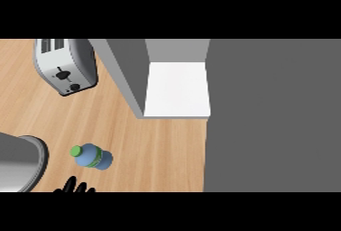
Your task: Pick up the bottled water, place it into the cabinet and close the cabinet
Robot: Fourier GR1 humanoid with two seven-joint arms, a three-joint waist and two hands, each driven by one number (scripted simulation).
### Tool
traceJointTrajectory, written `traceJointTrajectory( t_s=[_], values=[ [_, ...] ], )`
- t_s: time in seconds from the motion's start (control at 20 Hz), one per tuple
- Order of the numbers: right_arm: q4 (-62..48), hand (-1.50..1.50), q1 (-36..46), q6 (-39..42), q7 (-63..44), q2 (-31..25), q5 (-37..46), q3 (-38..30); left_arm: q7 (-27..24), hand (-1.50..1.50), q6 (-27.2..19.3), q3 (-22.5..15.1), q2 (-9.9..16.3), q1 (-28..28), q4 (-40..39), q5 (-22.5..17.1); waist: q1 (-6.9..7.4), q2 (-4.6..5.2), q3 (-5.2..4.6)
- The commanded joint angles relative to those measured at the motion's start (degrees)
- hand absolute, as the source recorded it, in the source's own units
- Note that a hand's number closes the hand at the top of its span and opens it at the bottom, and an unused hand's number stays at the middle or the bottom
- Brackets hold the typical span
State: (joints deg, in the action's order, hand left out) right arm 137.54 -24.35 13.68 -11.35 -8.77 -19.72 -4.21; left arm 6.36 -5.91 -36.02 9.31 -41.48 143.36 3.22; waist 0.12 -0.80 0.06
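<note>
The bottled water point(92, 156) stood on the wooden table point(153, 144), near its front edge. A toaster point(66, 65) sat well behind it, and the open cabinet point(177, 90) with its white shelf lay to the right. A grey rounded object point(20, 164) was cut off at left. Only the fingers point(73, 187) of one black hand showed at the lower edge, spread and holding nothing; which hand it was could not be told.

Bottled water point(92, 156): blue body, green cap, upright on the counter at 8 o'clock. Cabinet point(177, 88): open, white shelf showing, at 12 o'clock.
</note>
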Motion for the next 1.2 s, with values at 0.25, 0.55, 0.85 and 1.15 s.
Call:
traceJointTrajectory(
  t_s=[0.25,0.55,0.85,1.15],
  values=[
    [9.43,-1.50,-3.34,0.12,-4.09,-0.82,-11.46,-3.92,-2.69,-1.50,-3.21,-0.59,2.66,-3.11,8.33,3.28,-0.23,0.15,-0.04],
    [9.85,-1.50,-8.15,3.01,-0.49,0.51,-9.76,-3.25,-6.58,-1.50,-5.58,4.99,4.39,-5.16,6.51,0.66,-0.73,0.12,-0.08],
    [9.48,-1.50,-9.96,5.46,1.44,-0.21,-12.70,-5.88,-7.36,-1.50,-5.61,12.11,4.49,-2.26,-1.02,-3.96,-1.39,0.50,-0.10],
    [9.76,-1.50,-8.79,5.13,-0.56,-2.43,-16.58,-8.27,-10.04,-1.50,-2.60,20.65,5.83,1.97,-10.60,-10.05,-1.50,0.60,-0.20]
  ],
)
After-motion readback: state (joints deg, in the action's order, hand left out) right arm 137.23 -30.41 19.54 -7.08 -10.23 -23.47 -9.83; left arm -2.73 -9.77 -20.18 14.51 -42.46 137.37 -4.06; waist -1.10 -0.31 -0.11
